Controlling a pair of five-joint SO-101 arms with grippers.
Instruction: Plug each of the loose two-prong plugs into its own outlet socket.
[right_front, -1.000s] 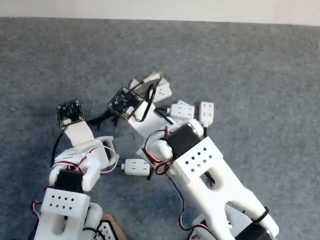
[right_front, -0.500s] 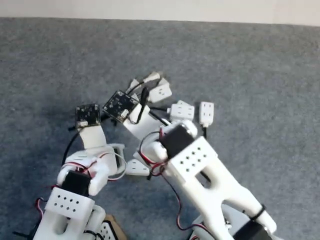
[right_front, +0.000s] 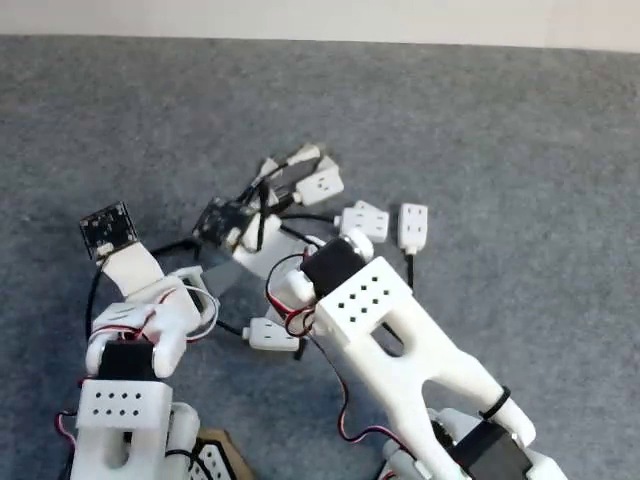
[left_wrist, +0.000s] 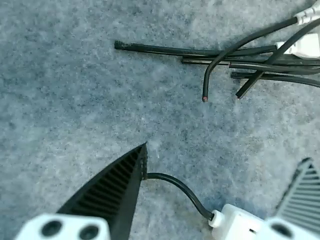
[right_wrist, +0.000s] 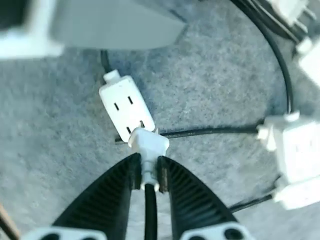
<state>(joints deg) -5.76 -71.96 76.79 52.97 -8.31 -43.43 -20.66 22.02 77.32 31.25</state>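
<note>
My right gripper (right_wrist: 148, 159) is shut on a white two-prong plug (right_wrist: 149, 142), its black cord running back between the fingers. The plug's front is held above the near end of a white outlet socket (right_wrist: 124, 105) lying face up on the carpet; its prong tips show just past its front. In the high view this socket (right_front: 272, 335) lies between the two arms. My left gripper (left_wrist: 225, 155) stands open just above the carpet, with a white socket body (left_wrist: 245, 226) and its cord (left_wrist: 175, 182) low between the fingers. More sockets (right_front: 362, 220) and loose plugs (right_front: 300, 157) lie farther back.
Grey carpet (right_front: 520, 130) covers the table. Several loose black cord ends (left_wrist: 200, 50) cross the carpet ahead of the left gripper. Two more sockets (right_wrist: 295, 150) lie beside the right gripper. A blurred grey finger of the other arm (right_wrist: 110, 22) hangs close above the socket.
The left wrist swung toward the right arm, then back out to the left. The right arm shifted left and slightly forward. The socket between the arms stayed put.
</note>
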